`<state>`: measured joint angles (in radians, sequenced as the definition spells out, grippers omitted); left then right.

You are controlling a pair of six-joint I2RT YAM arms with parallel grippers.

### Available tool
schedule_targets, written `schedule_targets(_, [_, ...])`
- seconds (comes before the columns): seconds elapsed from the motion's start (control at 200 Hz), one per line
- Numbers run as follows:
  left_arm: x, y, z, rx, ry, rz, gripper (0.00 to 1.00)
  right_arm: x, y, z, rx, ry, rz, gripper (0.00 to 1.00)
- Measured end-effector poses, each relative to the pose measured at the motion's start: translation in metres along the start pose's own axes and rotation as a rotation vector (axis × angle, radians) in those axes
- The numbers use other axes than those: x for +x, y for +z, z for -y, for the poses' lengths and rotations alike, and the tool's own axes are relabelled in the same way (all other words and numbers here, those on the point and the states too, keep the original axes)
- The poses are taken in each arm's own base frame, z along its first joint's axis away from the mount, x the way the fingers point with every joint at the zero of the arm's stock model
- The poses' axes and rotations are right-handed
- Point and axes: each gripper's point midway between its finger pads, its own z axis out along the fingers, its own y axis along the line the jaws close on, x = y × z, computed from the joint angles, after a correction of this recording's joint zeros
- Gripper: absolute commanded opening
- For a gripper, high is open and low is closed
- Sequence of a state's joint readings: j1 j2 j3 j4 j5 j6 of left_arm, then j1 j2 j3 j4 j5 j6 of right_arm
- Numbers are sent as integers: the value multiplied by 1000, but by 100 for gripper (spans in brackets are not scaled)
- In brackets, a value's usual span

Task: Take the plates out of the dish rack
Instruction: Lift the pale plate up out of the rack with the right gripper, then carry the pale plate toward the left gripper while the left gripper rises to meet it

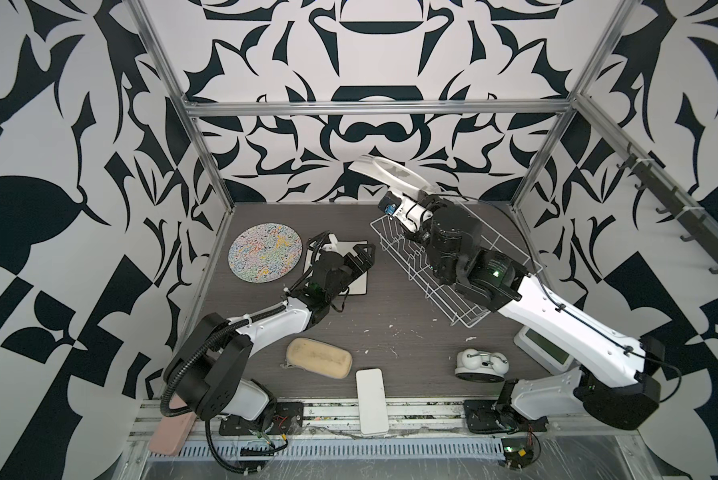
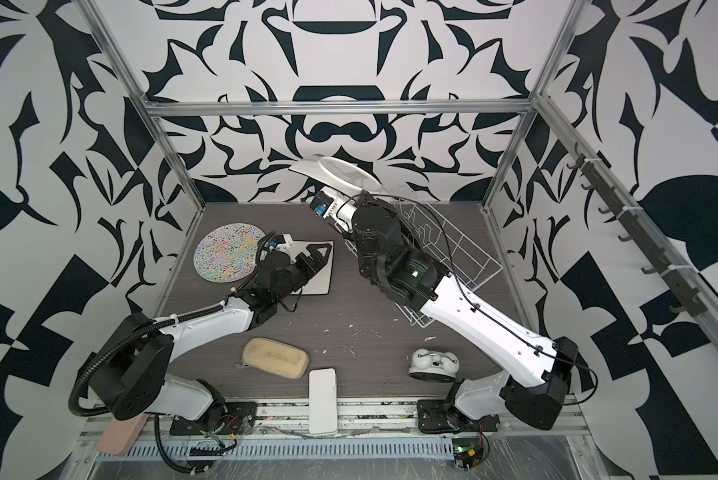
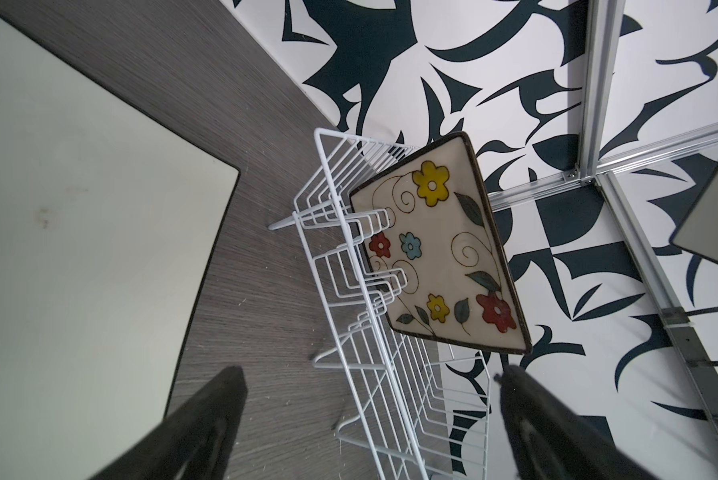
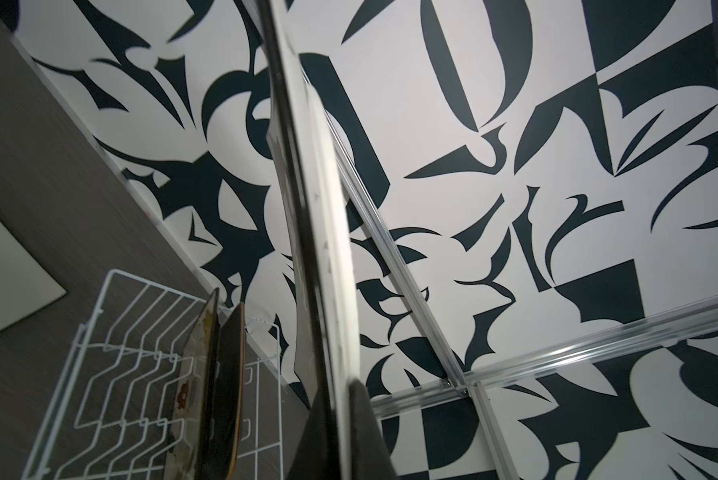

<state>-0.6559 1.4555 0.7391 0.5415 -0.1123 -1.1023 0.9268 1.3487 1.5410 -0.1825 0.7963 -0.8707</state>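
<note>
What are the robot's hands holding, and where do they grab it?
The right gripper pinches a white-backed plate by its rim, above the dish rack. The left gripper is open, holding nothing.

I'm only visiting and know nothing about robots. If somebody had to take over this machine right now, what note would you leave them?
Left gripper: open, empty, over the square plate lying flat on the table.
Right gripper: shut on a white-backed plate, held up above the dish rack.
Done: round squiggly plate and the square plate are out, on the table.
Left: set down the held plate; then take out the flowered plate and the dark plate standing in the rack.
</note>
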Motion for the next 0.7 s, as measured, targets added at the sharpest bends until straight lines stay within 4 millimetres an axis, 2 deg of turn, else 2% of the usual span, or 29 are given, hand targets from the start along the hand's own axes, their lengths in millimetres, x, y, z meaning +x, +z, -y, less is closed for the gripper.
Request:
schedule_targets(0.36, [-13, -23, 8, 19, 27, 61, 100, -4, -18, -24, -170, 359, 109, 0])
schedule_targets(0.585, [-21, -45, 2, 7, 37, 114, 99, 3, -22, -56, -263, 538, 140, 0])
schedule_targets(0.7, [-30, -57, 9, 21, 44, 152, 99, 3, -22, -69, -315, 633, 144, 0])
